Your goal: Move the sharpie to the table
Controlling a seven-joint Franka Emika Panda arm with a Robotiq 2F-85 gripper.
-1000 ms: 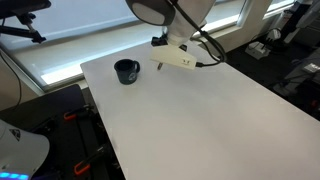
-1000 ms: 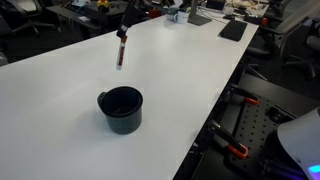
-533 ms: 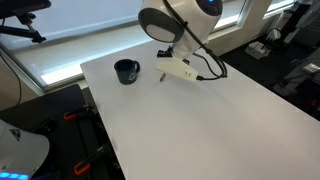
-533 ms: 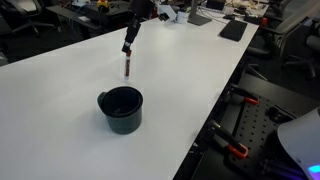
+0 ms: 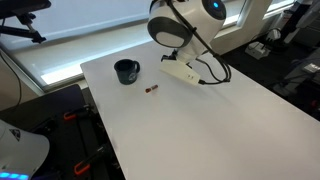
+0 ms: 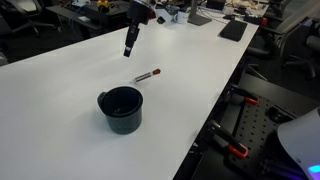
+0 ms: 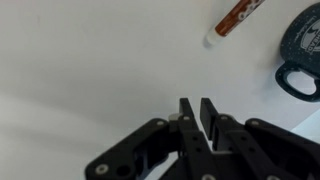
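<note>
The sharpie [image 5: 152, 91], a short dark reddish marker, lies flat on the white table [image 5: 205, 125] beside the dark mug [image 5: 126, 71]. Both also show in an exterior view, the sharpie [image 6: 147, 75] just beyond the mug [image 6: 121, 109]. My gripper [image 6: 129, 47] hangs above the table behind the sharpie and touches nothing. In the wrist view the fingers [image 7: 197, 106] stand a narrow gap apart with nothing between them, the sharpie [image 7: 238, 17] lies at the top and the mug [image 7: 303, 50] is at the right edge.
Black monitor stands and cables sit off the table's edges [image 5: 70, 120]. Keyboards and desk clutter lie at the far end of the table [image 6: 232, 28]. The arm's white link [image 5: 185, 72] reaches over the table's back part.
The gripper came down with the sharpie upright, then let it go. The sharpie now lies flat on the table and the gripper is lower than before.
</note>
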